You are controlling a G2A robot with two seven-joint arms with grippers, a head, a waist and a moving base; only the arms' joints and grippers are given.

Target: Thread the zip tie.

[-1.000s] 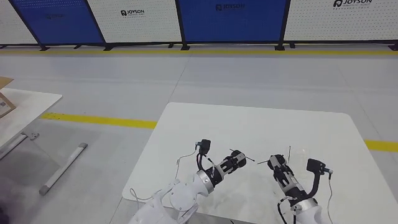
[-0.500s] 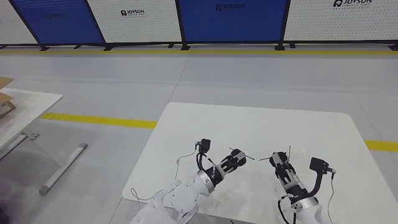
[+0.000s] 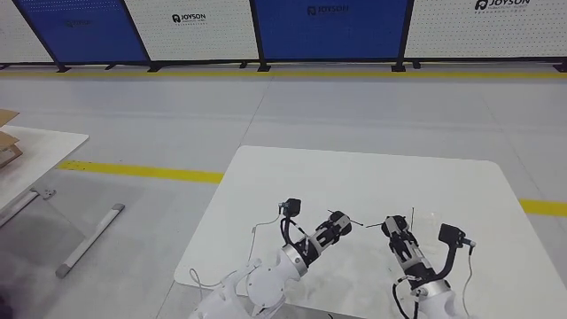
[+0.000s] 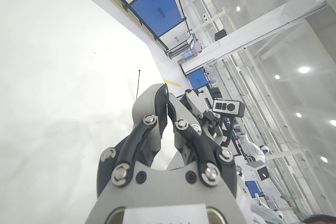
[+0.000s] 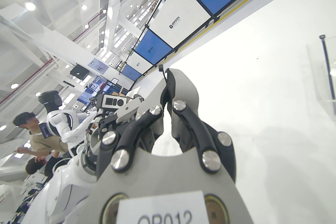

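Note:
My left gripper hovers well above the white table, shut on a thin black zip tie that sticks out on both sides of its tips. A short way to its right, my right gripper is shut on a black zip tie end. That tie's small square head pokes out past the fingertips, pointing toward the left gripper. The two grippers face each other, a small gap apart. I cannot tell whether they hold one tie or two.
A clear container stands just right of the right gripper, with a spare black zip tie upright in it. Open tabletop lies beyond both arms; the table's edges are close on the near side.
The right arm has shifted very slightly. The left arm holds its place, and both grippers stay shut.

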